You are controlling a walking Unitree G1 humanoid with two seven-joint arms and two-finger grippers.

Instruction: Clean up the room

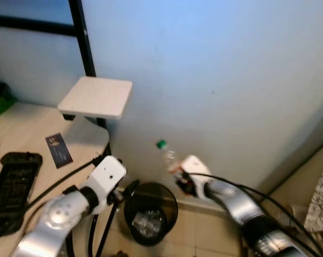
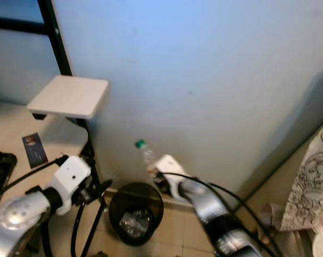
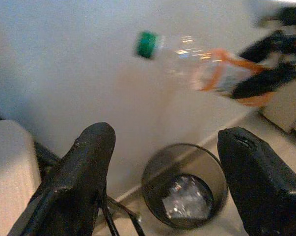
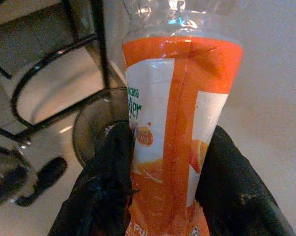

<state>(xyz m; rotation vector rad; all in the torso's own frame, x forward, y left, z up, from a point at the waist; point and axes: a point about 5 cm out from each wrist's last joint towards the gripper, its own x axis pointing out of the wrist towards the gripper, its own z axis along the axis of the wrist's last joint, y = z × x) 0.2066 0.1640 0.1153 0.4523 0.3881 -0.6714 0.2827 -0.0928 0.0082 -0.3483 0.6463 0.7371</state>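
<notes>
step: binning trash | right gripper (image 4: pixel 170 196) clamps bottle (image 1: pixel 170 160), held above bin (image 1: pixel 150 213) at its 1 o'clock | left gripper (image 3: pixel 162 182) spread, empty | next: carry bottle over bin mouth, let go

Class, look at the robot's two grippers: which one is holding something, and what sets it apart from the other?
The right gripper: its fingers are shut on a clear bottle with an orange label above the bin. The left gripper is open and empty.
</notes>
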